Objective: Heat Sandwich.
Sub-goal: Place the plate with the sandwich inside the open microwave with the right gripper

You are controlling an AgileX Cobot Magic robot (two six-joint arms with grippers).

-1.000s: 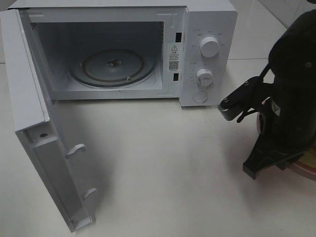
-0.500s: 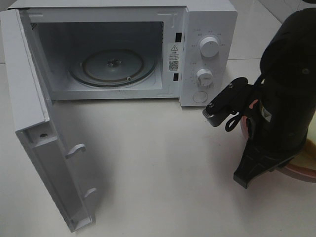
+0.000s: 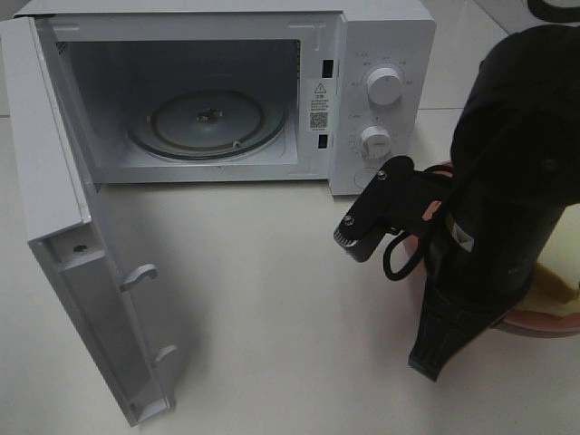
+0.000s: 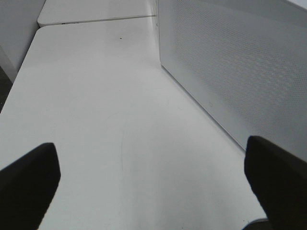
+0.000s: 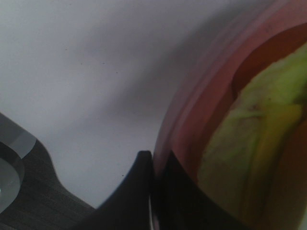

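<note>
One sandwich (image 3: 555,283) lying on the pink plate (image 3: 544,323) at the right, near the open microwave (image 3: 399,41), right gripper (image 5: 153,165) clamping the plate's rim, left gripper (image 4: 152,184) hanging wide open, empty, over the table (image 4: 96,96)

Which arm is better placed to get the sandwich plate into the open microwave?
Right. The right gripper is shut on the rim of the pink plate carrying the sandwich; the left gripper hangs open over the table, holding nothing.

The right arm (image 3: 507,181) has swung leftward and looms larger, its wrist bracket (image 3: 372,217) now just in front of the microwave (image 3: 381,54). The pink plate (image 3: 544,324) has come along with it, and part of the sandwich (image 3: 555,283) has emerged.
</note>
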